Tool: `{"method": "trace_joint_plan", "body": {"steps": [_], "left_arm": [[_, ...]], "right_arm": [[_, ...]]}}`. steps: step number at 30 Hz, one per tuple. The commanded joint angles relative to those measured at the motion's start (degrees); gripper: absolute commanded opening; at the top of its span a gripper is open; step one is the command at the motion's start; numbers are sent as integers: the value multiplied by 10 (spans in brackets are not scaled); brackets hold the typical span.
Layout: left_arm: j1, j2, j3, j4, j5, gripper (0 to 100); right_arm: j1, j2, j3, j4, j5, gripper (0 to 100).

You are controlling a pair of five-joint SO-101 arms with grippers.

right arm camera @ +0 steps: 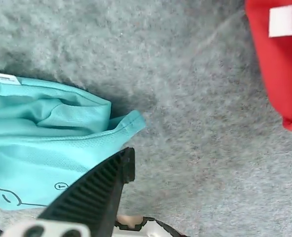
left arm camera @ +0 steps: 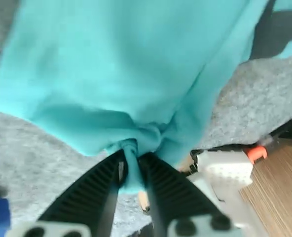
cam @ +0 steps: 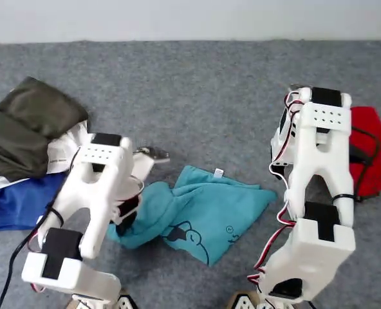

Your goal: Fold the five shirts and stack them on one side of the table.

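A teal shirt (cam: 206, 209) lies crumpled at the table's middle front. My left gripper (left arm camera: 133, 165) is shut on a bunched edge of the teal shirt (left arm camera: 111, 74), at its left end in the high view (cam: 127, 215). My right arm (cam: 316, 148) stands between the teal shirt and a red shirt (cam: 371, 151) at the right edge. One black finger (right arm camera: 101, 190) of my right gripper hovers over bare carpet beside the teal shirt's corner (right arm camera: 128, 122); the gripper is open, holding nothing. A red shirt (right arm camera: 279, 59) lies farther off.
At the left edge an olive shirt (cam: 26, 122) lies on top of a white shirt (cam: 65, 151) and a blue shirt (cam: 17, 199). Grey carpet (cam: 203, 90) covers the table. A wooden surface (left arm camera: 279, 192) shows past the carpet's front edge.
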State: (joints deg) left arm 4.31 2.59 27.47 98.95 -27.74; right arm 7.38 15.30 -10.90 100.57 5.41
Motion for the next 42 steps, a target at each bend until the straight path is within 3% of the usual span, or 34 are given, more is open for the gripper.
{"method": "trace_joint_plan", "body": {"steps": [1, 5, 9, 13, 21, 28, 42], "left_arm": [[-6, -44, -26, 16, 9, 129], [8, -96, -23, 15, 8, 209], [16, -159, -71, 4, 13, 213], [-13, -187, -97, -51, 69, 214], [-101, -69, -16, -150, 79, 213], [-105, 22, -25, -173, 82, 202], [-141, 47, -17, -249, 78, 202]], "right_arm": [[-4, -29, -2, 22, 12, 726], [-6, -29, -2, 22, 12, 726], [-6, -29, -2, 21, 13, 726], [-3, -29, -1, 21, 14, 726], [-4, -29, 36, -7, 14, 726], [-6, -29, 65, -33, 14, 726], [-7, -29, 65, -32, 14, 726]]}}
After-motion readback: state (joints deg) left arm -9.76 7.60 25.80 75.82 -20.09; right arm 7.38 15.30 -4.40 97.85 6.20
